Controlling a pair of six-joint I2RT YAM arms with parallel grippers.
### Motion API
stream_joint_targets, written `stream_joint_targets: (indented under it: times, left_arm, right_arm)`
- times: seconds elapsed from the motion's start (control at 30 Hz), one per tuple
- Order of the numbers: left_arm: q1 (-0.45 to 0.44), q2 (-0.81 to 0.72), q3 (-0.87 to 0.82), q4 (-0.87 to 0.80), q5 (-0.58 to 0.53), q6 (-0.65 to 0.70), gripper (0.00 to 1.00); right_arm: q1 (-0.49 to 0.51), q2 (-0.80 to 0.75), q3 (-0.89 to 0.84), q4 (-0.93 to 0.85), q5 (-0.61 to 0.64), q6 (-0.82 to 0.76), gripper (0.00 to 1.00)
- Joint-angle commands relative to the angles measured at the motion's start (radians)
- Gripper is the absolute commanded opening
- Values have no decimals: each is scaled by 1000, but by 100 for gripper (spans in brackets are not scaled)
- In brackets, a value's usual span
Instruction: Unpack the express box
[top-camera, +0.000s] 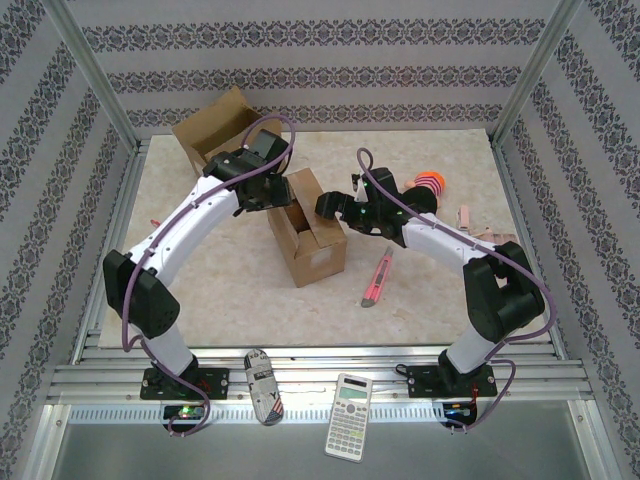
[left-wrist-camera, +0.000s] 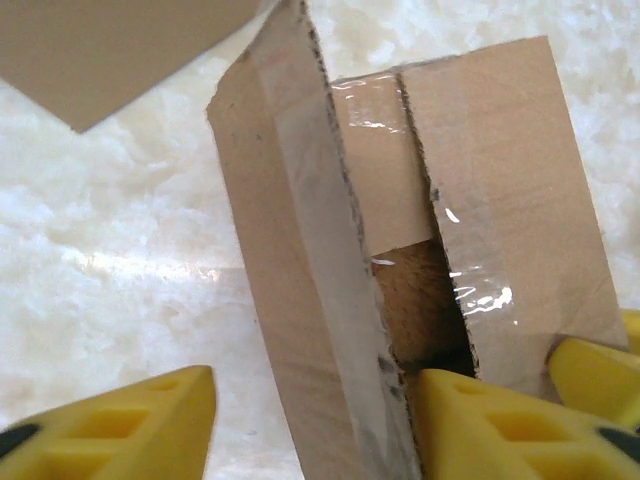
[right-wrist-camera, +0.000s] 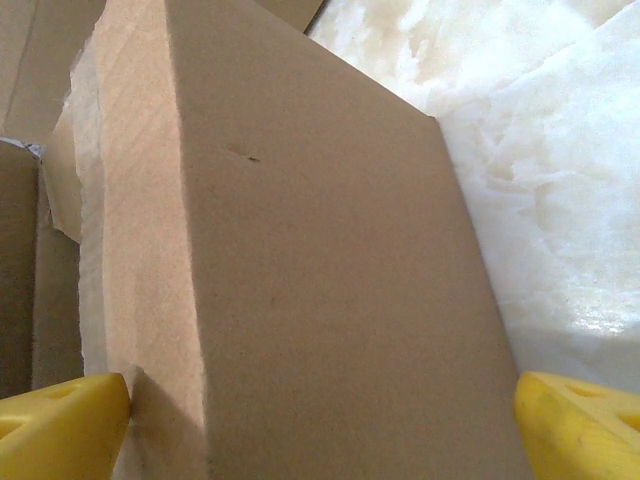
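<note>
Mid-table, the express box (top-camera: 312, 250) sits upright with its top partly opened, between the two arms. The left gripper (top-camera: 262, 192) is at the box's far-left top edge, jaws apart and straddling a raised flap (left-wrist-camera: 300, 230). One yellow finger (left-wrist-camera: 490, 430) is right against the cardboard and the other (left-wrist-camera: 120, 425) stands clear of it, so there's no clamp. Clear tape (left-wrist-camera: 480, 290) runs along the slit seam and the dark interior shows through the gap. The right gripper (top-camera: 328, 205) is at the box's far-right side, jaws spread wide with the plain brown wall between its fingers (right-wrist-camera: 60, 430); can't tell if the pads actually press. A second open carton (top-camera: 212, 128) sits far left, behind the left arm. A pink box cutter (top-camera: 377, 280) lies on the table (top-camera: 230, 290) right of the box, well apart from it. A calculator (top-camera: 349, 402) sits on the near rail; its lettering is too small to read.
</note>
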Motion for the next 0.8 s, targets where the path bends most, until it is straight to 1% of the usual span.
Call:
stream_joint_targets:
  times: [0.0,0.03,0.13,0.2,0.27,0.4,0.5,0.63,0.77]
  left_arm:
    - [-6,-30,-16,-68,-47,8,43]
    - [-6,-38,-28,-66,-46,10,38]
    - [-5,-64,-62,-42,-33,16,21]
    - [-6,-83,-90,-7,-7,27,12]
    - [-4,-104,-124,44,31,38,1]
    - [-4,-142,-197,144,106,49,0]
    - [-2,-167,-242,197,145,48,0]
    - [1,-187,-268,222,165,44,0]
    - [3,-190,-268,227,179,44,0]
  right_arm:
    - [14,-10,-13,-16,3,-4,98]
    - [16,-13,-6,-28,6,-11,98]
    - [30,-31,23,-84,28,-44,98]
    - [46,-51,48,-140,61,-75,98]
    - [67,-73,86,-214,109,-114,98]
    - [128,-97,189,-392,246,-203,98]
    - [181,-84,282,-521,349,-250,98]
    - [227,-51,361,-615,426,-248,98]
    - [261,12,445,-710,498,-229,98]
